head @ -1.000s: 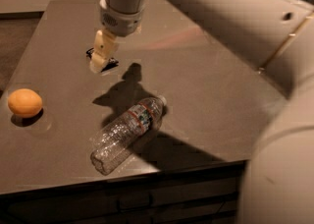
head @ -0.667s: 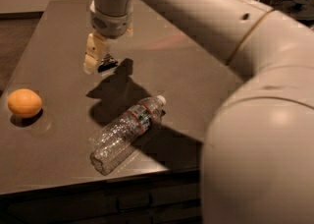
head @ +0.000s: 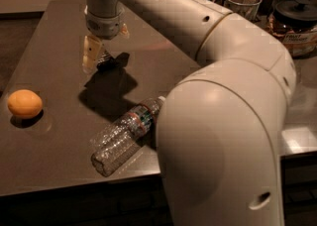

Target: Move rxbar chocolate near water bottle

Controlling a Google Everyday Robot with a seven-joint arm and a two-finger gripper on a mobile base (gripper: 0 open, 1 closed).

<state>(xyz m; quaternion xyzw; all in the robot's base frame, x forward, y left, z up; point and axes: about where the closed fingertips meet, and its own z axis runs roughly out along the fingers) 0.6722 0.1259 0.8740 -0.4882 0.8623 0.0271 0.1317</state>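
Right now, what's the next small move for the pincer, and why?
Probably lower the open pincer around the rxbar chocolate, then close on it. The pincer is right at the bar, far back on the table, and it has no hold yet. The water bottle lies on its side much nearer the camera, so the bar isn't near it yet.

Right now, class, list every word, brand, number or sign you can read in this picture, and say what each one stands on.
"FRUIT": appears as the top line on the label of the lidded container at the far right; the lines below it are blurred.
Label of the water bottle: colour bands only, text too small to read.
Wrapper of the rxbar chocolate, beside the gripper beyond the bottle: lettering unreadable.
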